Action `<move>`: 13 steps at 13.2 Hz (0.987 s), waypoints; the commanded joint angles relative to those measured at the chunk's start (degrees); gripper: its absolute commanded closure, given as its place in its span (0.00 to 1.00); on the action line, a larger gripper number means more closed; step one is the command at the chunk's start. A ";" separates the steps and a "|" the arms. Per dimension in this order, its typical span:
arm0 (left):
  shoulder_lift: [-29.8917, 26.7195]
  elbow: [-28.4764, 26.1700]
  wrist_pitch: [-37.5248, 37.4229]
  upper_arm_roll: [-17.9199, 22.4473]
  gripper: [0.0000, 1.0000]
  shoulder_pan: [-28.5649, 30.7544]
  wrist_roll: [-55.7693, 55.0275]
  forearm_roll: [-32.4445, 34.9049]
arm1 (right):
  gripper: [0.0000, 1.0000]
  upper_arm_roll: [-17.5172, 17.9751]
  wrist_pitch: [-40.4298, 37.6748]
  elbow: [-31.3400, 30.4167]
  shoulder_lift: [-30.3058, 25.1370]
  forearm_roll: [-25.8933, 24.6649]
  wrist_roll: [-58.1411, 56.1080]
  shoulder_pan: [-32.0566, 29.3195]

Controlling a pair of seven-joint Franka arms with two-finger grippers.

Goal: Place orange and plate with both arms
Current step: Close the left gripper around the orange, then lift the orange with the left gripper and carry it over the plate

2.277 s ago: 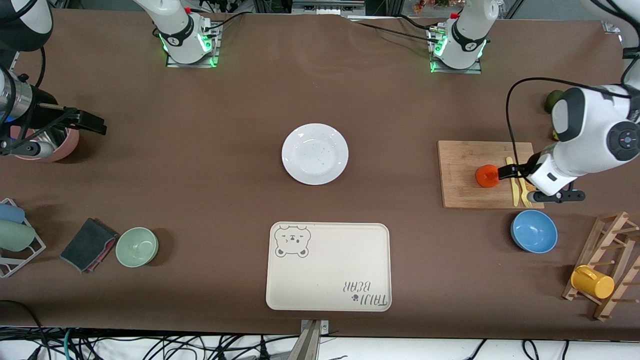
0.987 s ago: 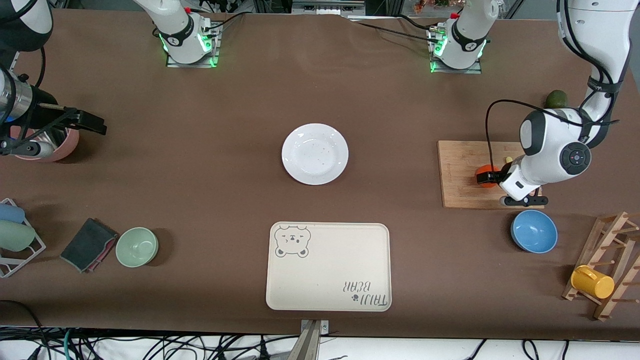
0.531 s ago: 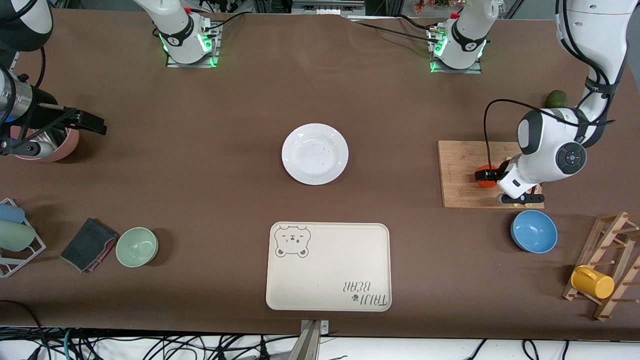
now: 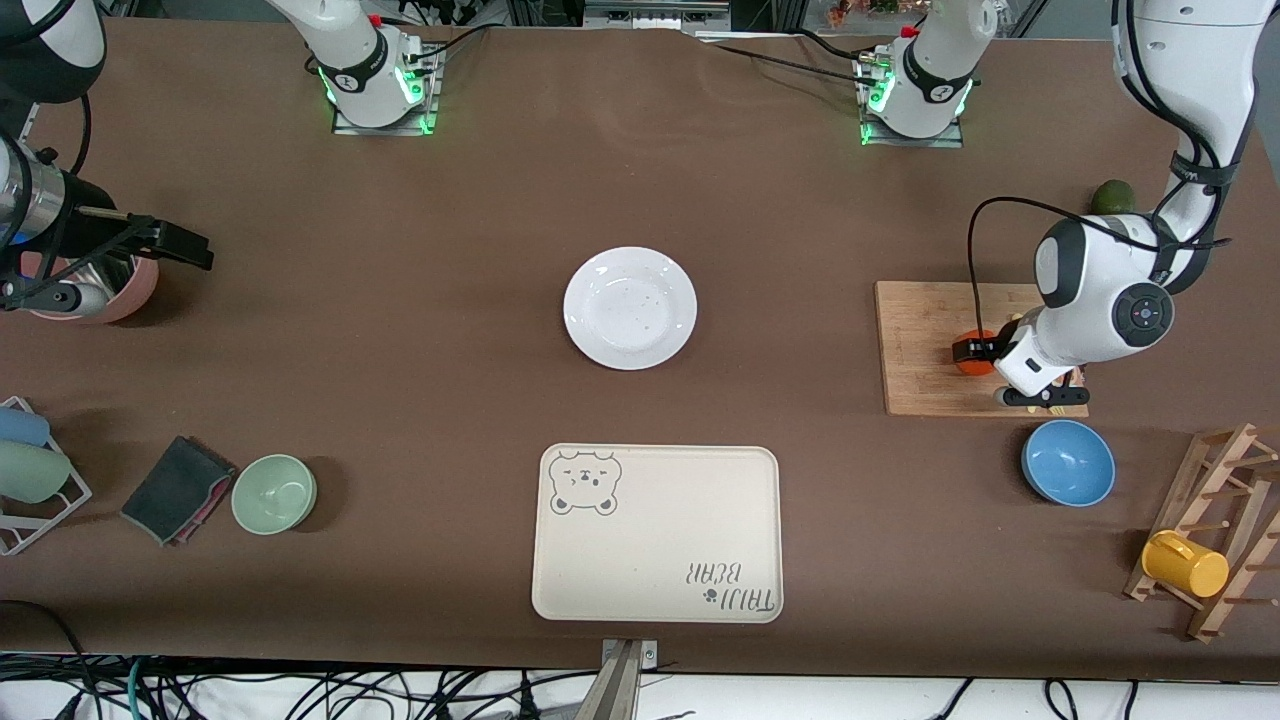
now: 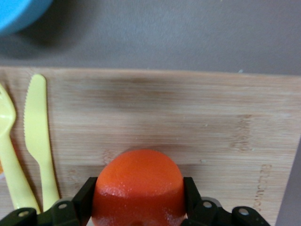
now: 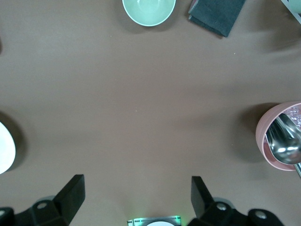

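- Brown cloth covers the counter (image 4: 450, 300) in the front view, with the plate (image 4: 630, 308) at its middle as the landmark.
- Nearer the front camera than the plate lies a cream bear-printed tray (image 4: 657, 533); the two are apart.
- Toward the left arm's end of the counter from the plate sits a wooden cutting board (image 4: 930, 350), well apart from the plate.
- On that board the orange (image 4: 970, 355) rests, and the left gripper (image 4: 972, 352) is clenched around it, low at the board.
- A blue bowl (image 4: 1068, 462) stands just beside the board, nearer the front camera than it; a wooden rack with a yellow mug (image 4: 1185, 565) is at the same end of the counter.
- Toward the right arm's end from the plate, a pale green bowl (image 4: 274, 493) and a dark folded cloth (image 4: 177, 489) lie side by side, nearer the front camera than the plate.
- The right gripper (image 4: 170, 245) waits in the air beside a pink cup (image 4: 110, 290), well apart from the plate.
- From the left wrist view, the orange (image 5: 138, 186) sits on the cutting board (image 5: 188, 117) with a black finger (image 5: 84, 200) pressed against each side; a yellow plastic knife (image 5: 40, 141) and fork (image 5: 9, 155) lie on the board beside it.
- From the right wrist view, the right gripper (image 6: 136, 195) is spread wide with nothing between its fingers (image 6: 70, 193), over bare counter (image 6: 141, 103); an edge of the plate (image 6: 5, 148), the pale green bowl (image 6: 148, 10), the dark folded cloth (image 6: 217, 14) and the pink cup (image 6: 277, 136) with a metal spoon (image 6: 284, 143) in it all show.
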 commanded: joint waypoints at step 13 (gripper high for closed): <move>-0.39 11.81 -0.13 -3.81 1.00 -40.86 -29.22 -15.67 | 0.00 0.53 -0.41 -0.18 -0.47 0.10 -0.48 -0.49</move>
